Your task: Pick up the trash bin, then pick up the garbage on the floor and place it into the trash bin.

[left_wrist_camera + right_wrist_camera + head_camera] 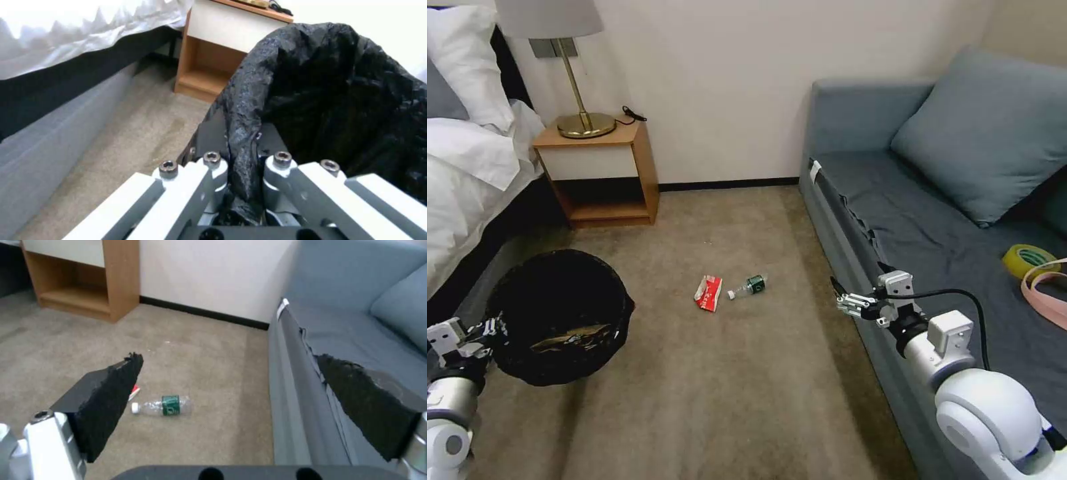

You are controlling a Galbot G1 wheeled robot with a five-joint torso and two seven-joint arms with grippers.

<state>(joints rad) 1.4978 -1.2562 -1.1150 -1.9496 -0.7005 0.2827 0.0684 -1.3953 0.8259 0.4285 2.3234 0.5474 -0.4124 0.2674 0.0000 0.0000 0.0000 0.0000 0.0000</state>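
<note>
The trash bin [557,317], lined with a crinkly black bag, hangs at the lower left above the carpet. My left gripper [490,330] is shut on its rim [242,156], the bag pinched between both fingers. Brown paper and a gold wrapper [570,337] lie inside the bin. On the floor in the middle lie a red-and-white packet [709,293] and a small clear bottle with a green label [749,286] [163,405]. My right gripper [842,299] [231,406] is open in the air beside the sofa's front edge, to the right of the bottle.
A grey sofa [907,220] with a cushion runs along the right; a yellow tape roll [1029,259] and a pink strap lie on its seat. A wooden nightstand [602,175] with a lamp stands at the back wall. A bed [467,167] with white sheets is on the left.
</note>
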